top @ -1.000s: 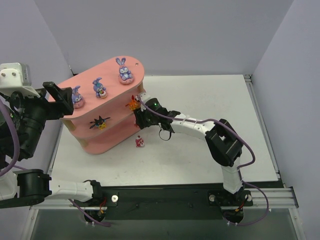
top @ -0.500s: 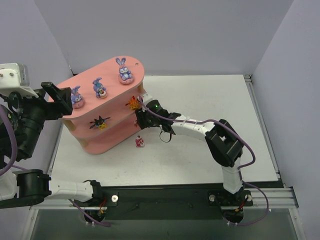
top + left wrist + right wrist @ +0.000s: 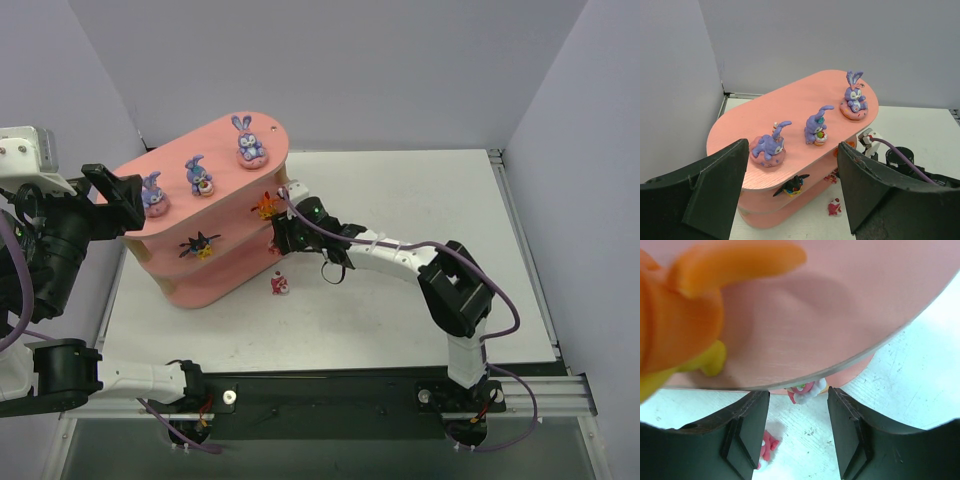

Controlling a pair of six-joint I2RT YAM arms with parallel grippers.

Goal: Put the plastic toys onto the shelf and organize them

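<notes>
White tabletop [image 3: 420,200] carries the salmon-pink shelf [image 3: 172,165] on its left side, three oval-ended boards stacked with their long axis running diagonally. The left arm [image 3: 60,250] stands raised at the shelf's left end. The right arm [image 3: 390,255] stretches low across the tabletop to the shelf's right end.

The left gripper [image 3: 120,200] hangs beside the top board, its jaws spread wide with nothing between them. The right gripper [image 3: 797,432] sits at the rim of the middle board, jaws parted a moderate way and empty.

Three bunnies stand in a row along the top board, apart from one another: one [image 3: 768,148] near the left end, one [image 3: 816,131] in the middle, one [image 3: 854,100] near the right end.

The orange toy [image 3: 264,207] stands on the middle board at its right end, just beside the right gripper, and fills the upper left of the right wrist view. The spiky toy [image 3: 200,243] sits on the same board, toward the left and near the front edge. A pink-red toy [image 3: 831,176] shows under the middle board's rim on the bottom board. A second pink-red toy [image 3: 281,285] lies on the tabletop just in front of the shelf.
</notes>
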